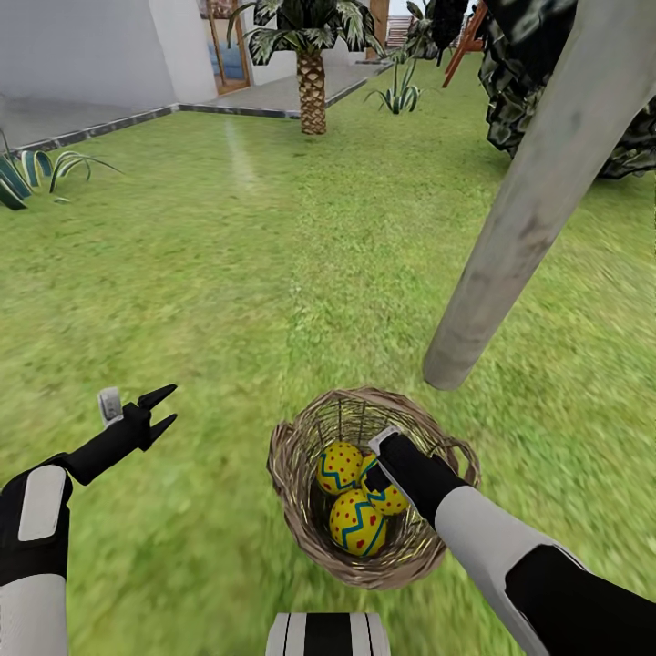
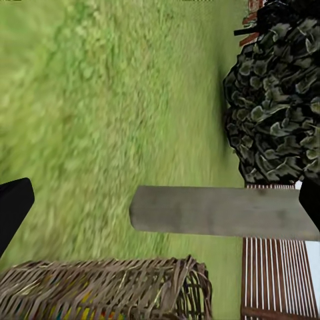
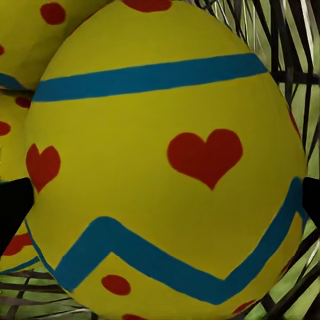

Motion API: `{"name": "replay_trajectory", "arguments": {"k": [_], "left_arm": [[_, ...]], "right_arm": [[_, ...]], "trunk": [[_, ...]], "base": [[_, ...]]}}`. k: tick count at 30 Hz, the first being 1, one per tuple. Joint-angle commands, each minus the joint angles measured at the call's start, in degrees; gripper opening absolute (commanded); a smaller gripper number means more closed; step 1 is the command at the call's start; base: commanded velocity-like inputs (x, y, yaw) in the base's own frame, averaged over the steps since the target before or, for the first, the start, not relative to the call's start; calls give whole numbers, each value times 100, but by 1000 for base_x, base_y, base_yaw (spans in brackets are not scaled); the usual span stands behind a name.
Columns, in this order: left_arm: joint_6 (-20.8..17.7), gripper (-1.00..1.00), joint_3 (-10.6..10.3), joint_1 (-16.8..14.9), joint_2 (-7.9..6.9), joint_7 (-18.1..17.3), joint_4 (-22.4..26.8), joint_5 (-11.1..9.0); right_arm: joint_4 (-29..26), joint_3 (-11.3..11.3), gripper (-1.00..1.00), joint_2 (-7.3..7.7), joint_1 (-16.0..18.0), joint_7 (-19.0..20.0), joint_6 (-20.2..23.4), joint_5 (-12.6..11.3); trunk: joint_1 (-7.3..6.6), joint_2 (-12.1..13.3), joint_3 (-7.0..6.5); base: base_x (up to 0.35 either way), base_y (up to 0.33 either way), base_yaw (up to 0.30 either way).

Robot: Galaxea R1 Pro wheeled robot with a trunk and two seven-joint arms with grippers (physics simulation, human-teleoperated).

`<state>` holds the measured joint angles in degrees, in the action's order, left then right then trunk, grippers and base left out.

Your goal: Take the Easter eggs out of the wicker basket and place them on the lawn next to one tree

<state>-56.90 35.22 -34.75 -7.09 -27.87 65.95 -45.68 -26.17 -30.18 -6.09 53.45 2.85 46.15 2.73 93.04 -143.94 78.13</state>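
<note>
**Right arm reaches into egg basket at foot of tree**

The right gripper (image 1: 387, 469) is sunk inside the wicker basket (image 1: 301, 519), its forearm slanting down over the rim; in the right wrist view a yellow egg (image 3: 167, 167) with blue bands and red hearts sits between the two dark fingertips (image 3: 13, 210) at the frame's edges, and whether they touch its shell cannot be told. The left gripper (image 1: 157, 413) hangs above bare grass well to the left of the basket, arm bent and raised, its two pointed fingers spread apart and holding nothing. Three Easter eggs (image 1: 358, 522) lie clustered in the basket's bottom, touching one another; glossy yellow, zigzagged in blue, dotted red. The basket is round, of loose tan twigs, with small loop handles on its rim; it rests on the lawn (image 1: 200, 273), bright green and streaked. Just beyond it rises the tree (image 1: 538, 210), its smooth grey-beige trunk leaning to the right; dark angular leaves hang behind. Farther off stand a palm (image 1: 312, 82) with scaly brown trunk and a grey paved edge (image 1: 109, 123).
</note>
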Motion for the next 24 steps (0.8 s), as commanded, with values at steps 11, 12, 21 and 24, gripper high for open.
{"name": "replay_trajectory", "arguments": {"k": [11, 12, 21, 24], "left_arm": [[-33, 100, -6, -5, 0, -34, -1, 36], [-32, 100, -7, -5, -1, -34, 0, 35], [-32, 100, 1, -5, 6, -34, 3, 22], [-32, 100, 9, -5, 6, -41, 4, 16]], "right_arm": [[112, -11, -100, 3, -1, 40, 25, -159], [112, -12, -100, 3, -1, 40, 25, -159], [112, -12, -100, 3, -1, 40, 25, -161], [112, -12, -100, 3, -1, 40, 25, -163]], "trunk": [[-5, 2, -39], [-5, 2, -39], [-5, 2, -39], [-5, 2, -39]], "base": [[0, 0, 0], [0, 0, 0], [0, 0, 0], [0, 0, 0]]}}
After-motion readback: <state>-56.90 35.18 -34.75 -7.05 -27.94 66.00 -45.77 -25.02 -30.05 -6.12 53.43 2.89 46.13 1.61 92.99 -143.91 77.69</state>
